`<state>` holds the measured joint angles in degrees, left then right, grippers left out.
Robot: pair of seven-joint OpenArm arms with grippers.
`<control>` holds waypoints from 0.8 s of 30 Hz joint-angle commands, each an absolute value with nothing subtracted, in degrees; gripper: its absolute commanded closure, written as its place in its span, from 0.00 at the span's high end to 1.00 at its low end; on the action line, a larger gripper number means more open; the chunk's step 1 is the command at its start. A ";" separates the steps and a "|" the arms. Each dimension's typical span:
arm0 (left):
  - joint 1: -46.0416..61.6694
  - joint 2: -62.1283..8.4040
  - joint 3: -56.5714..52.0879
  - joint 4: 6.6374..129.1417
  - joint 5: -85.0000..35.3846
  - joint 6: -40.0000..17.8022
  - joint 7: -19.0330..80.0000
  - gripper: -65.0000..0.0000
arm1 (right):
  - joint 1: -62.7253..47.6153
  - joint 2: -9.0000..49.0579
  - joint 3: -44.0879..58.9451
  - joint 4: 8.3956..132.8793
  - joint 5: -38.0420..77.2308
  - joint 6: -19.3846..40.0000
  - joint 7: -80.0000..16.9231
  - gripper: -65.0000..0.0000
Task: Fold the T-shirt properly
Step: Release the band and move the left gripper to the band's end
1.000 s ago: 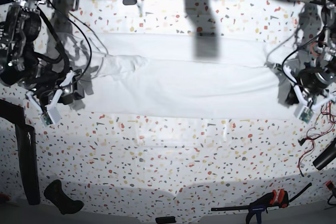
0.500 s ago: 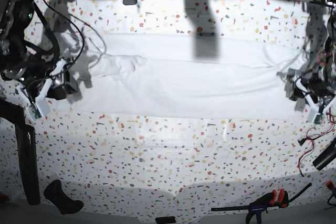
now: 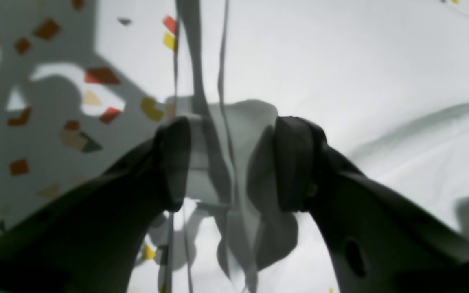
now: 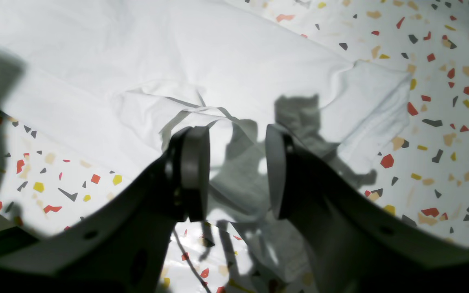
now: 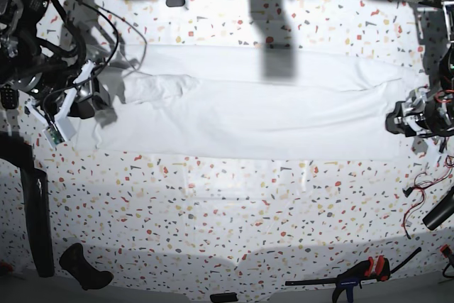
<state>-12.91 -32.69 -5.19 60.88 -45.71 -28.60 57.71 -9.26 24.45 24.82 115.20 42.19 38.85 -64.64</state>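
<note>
On the base view's left edge a black bar point(image 5: 35, 221) stands upright over the speckled bench point(image 5: 234, 211), with a dark handle-like tool point(image 5: 84, 267) lying just below it near the front edge. Above these hangs the right pincer point(image 5: 71, 108), at the left end of the T-shirt point(image 5: 248, 111). In its wrist view the right pincer point(image 4: 236, 171) has its jaws partly apart with only shadowed cloth showing in the gap; it has hold of nothing.

The T-shirt lies flat as a long white band across the far half of the bench, its long axis running left to right. A rumpled sleeve point(image 5: 159, 86) lies on its left part. A dark shadow falls across its upper middle.

At the front right a black and red clamp point(image 5: 358, 274) lies on the bench, and loose red wires point(image 5: 418, 189) trail near the right edge. The left pincer point(image 5: 411, 118) sits at the shirt's right end. In its wrist view the left pincer point(image 3: 230, 162) stands partly apart, above the cloth, and grips nothing.
</note>
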 commanded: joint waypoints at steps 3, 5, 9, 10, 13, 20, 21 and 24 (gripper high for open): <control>-14.13 -36.67 -5.58 61.06 -47.55 -29.41 58.96 0.49 | -8.73 25.23 25.23 116.25 42.87 39.16 -63.75 0.35; -14.15 -38.96 -5.58 61.10 -49.69 -29.41 58.87 0.49 | -8.73 25.23 25.23 116.25 42.85 39.16 -63.75 0.35; -14.13 -43.24 -5.63 61.10 -54.83 -29.43 59.24 0.49 | -8.73 25.23 25.23 116.25 42.87 39.16 -63.75 0.35; -14.13 -43.94 -5.63 61.10 -56.55 -29.80 60.38 0.49 | -8.73 25.23 25.23 116.25 42.87 39.13 -63.75 0.35; -13.96 -44.62 -5.61 61.08 -62.94 -34.28 65.36 0.49 | -8.73 25.23 25.23 116.25 42.89 39.13 -63.75 0.35; -13.34 -44.47 -5.61 60.20 -68.84 -36.49 67.61 0.49 | -8.73 25.23 25.23 116.25 42.87 39.13 -63.77 0.35; -13.34 -44.47 -5.61 59.46 -68.82 -36.91 67.24 0.49 | -8.73 25.23 25.23 116.25 42.89 39.13 -63.77 0.35; -13.34 -44.45 -5.61 56.05 -67.53 -36.95 64.58 0.49 | -8.75 25.23 25.23 116.25 42.89 39.13 -63.77 0.35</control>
